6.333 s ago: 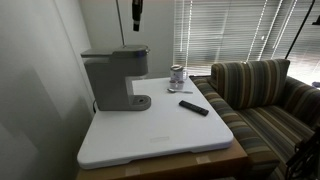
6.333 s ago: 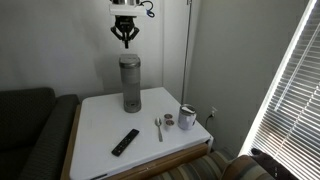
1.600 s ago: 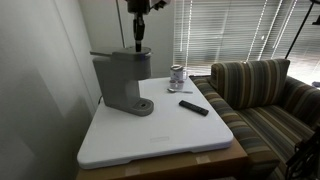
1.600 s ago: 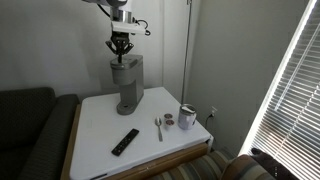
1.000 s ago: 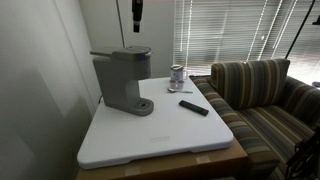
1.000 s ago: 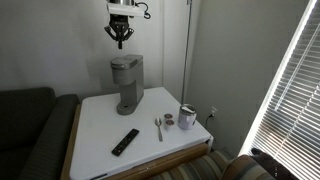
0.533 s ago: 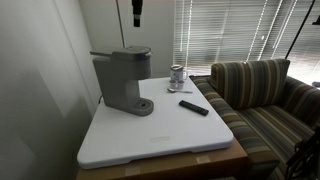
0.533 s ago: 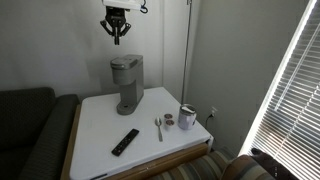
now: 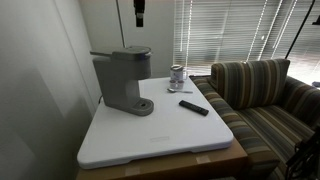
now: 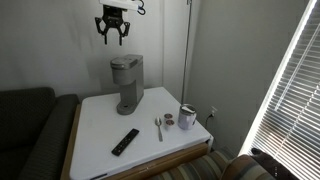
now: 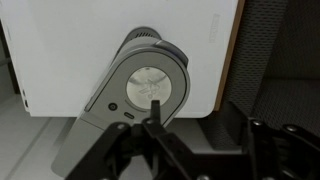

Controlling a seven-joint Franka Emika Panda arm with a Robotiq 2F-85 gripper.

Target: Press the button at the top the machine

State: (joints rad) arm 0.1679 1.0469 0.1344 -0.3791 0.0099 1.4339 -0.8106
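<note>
On the white counter [image 10: 100, 135], the matte grey machine [image 10: 125, 84] stands toward the far left, its round foot [image 9: 139, 105] well inside the edges. The hand [image 10: 113, 35] hangs in open air well above its cylindrical head, fingers spread apart, touching nothing. Right of the machine, bare flat surface separates it from a slim black remote [image 10: 125, 142], a spoon [image 10: 158, 128] and a shiny metal cup [image 10: 187, 117] near the far right corner.

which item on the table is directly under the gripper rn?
The grey coffee maker. The gripper hangs above its head, while the black remote, spoon and metal cup lie off toward the table's right side.
</note>
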